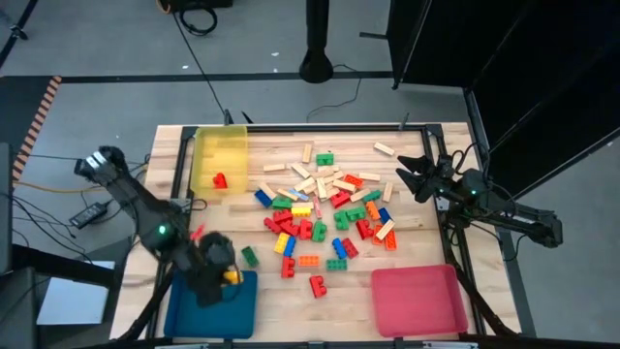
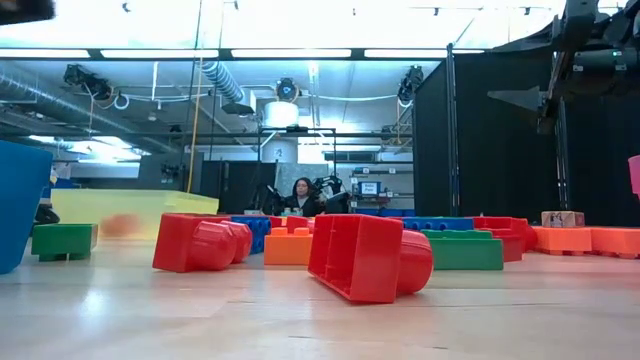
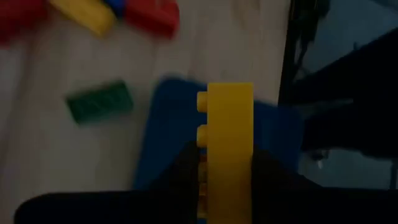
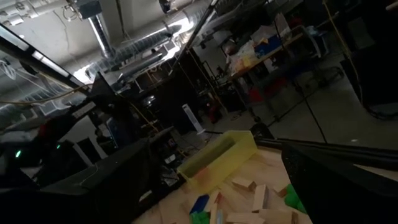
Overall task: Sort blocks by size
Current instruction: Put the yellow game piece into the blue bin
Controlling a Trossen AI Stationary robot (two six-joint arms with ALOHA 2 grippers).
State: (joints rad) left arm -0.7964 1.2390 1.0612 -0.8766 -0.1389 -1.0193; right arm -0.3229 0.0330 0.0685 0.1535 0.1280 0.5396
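Note:
My left gripper [image 1: 223,273] is shut on a yellow studded brick [image 3: 229,124] above the blue tray [image 3: 166,134] at the table's near left. The brick also shows in the high view [image 1: 232,276]. Many blocks [image 1: 325,208], studded bricks in red, green, blue, yellow and orange plus pale wooden bars, lie on the table's middle. A green brick [image 3: 99,102] lies on the wood just beside the blue tray. One red brick [image 1: 219,180] lies in the yellow tray [image 1: 221,150]. My right gripper [image 1: 411,177] is open and empty, raised over the pile's right edge. My left gripper pinches the yellow brick between its two fingers [image 3: 186,171], at the brick's end nearest the wrist [image 3: 227,180]. The fingers lie along the brick, which sticks out past them with its studs [image 3: 203,102] turned to one side. The brick is clear of the blue tray below.
A pink tray [image 1: 418,299] lies at the near right, the blue tray [image 1: 213,308] at the near left and the yellow tray at the far left. In the low view a red brick [image 2: 365,257] lies close in front. A person [image 2: 302,197] sits in the room beyond the table.

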